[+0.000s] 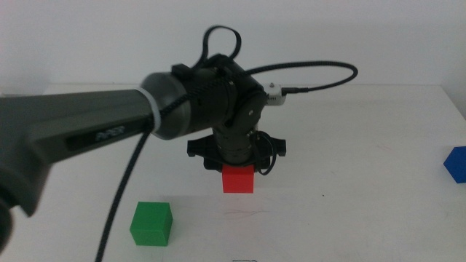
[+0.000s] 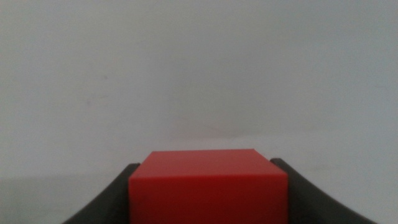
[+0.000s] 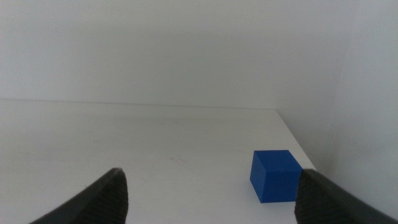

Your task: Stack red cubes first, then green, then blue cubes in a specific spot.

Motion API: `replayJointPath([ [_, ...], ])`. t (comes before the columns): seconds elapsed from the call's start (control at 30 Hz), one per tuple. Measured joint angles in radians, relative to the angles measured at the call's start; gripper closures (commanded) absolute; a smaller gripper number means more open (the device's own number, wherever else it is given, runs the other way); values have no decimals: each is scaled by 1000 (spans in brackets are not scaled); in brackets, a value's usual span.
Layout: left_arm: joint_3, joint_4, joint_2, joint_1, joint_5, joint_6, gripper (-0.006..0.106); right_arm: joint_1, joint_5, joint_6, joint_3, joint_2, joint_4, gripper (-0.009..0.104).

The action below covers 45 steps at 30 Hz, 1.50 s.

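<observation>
My left gripper (image 1: 238, 169) reaches in from the left and is shut on the red cube (image 1: 238, 179), holding it a little above the white table near the middle; a faint shadow lies below it. In the left wrist view the red cube (image 2: 208, 186) fills the gap between the two dark jaws. The green cube (image 1: 151, 223) sits on the table at the front left of the red cube. The blue cube (image 1: 456, 164) sits at the far right edge, and also shows in the right wrist view (image 3: 277, 175). My right gripper (image 3: 208, 199) is open and empty, out of the middle view.
The white table (image 1: 349, 189) ends at a back edge against a white wall. The left arm's black cable loops above the wrist and trails down toward the front left past the green cube.
</observation>
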Motion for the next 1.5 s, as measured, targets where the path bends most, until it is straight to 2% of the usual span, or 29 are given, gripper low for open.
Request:
replayJointPath([
  [0.8, -1, -19, 131, 0, -85, -7, 100, 0, 0, 0, 0, 0, 0, 1],
  [0.9, -1, -21, 131, 0, -86, -14, 93, 0, 0, 0, 0, 0, 0, 1],
  [1.0, -1, -24, 131, 0, -88, -26, 80, 0, 0, 0, 0, 0, 0, 1],
  [1.03, -1, -23, 131, 0, -88, -28, 29, 0, 0, 0, 0, 0, 0, 1],
  [1.13, -1, -24, 131, 0, -80, -29, 10, 0, 0, 0, 0, 0, 0, 1],
  [1.17, -1, -24, 130, 0, -75, -29, 6, 0, 0, 0, 0, 0, 0, 1],
  [1.5, -1, -20, 74, 0, -57, -29, 7, 0, 0, 0, 0, 0, 0, 1],
])
